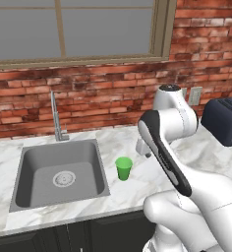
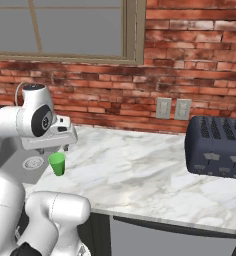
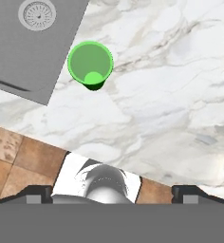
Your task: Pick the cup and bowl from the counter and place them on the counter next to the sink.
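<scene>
The green cup (image 1: pixel 123 168) (image 2: pixel 57 163) (image 3: pixel 90 64) stands upright on the white marble counter (image 1: pixel 137 187) (image 2: pixel 135 175) (image 3: pixel 171 95), just right of the sink (image 1: pixel 59 172) (image 3: pixel 23 42). High above the counter, a little right of the cup, my gripper (image 1: pixel 143 149) (image 2: pixel 53 149) (image 3: pixel 114 192) points down. It is open, its fingertips (image 3: pixel 38 192) set wide apart with nothing between them. The cup is apart from the fingers. The bowl is out of view.
A thin metal faucet (image 1: pixel 56 118) rises behind the sink by the brick wall. A dark toaster (image 1: pixel 226 120) (image 2: pixel 217 147) sits at the counter's right end, to the right of two wall outlets (image 2: pixel 172 108). The counter's front edge (image 3: pixel 85 152) drops to a tiled floor (image 3: pixel 19 161).
</scene>
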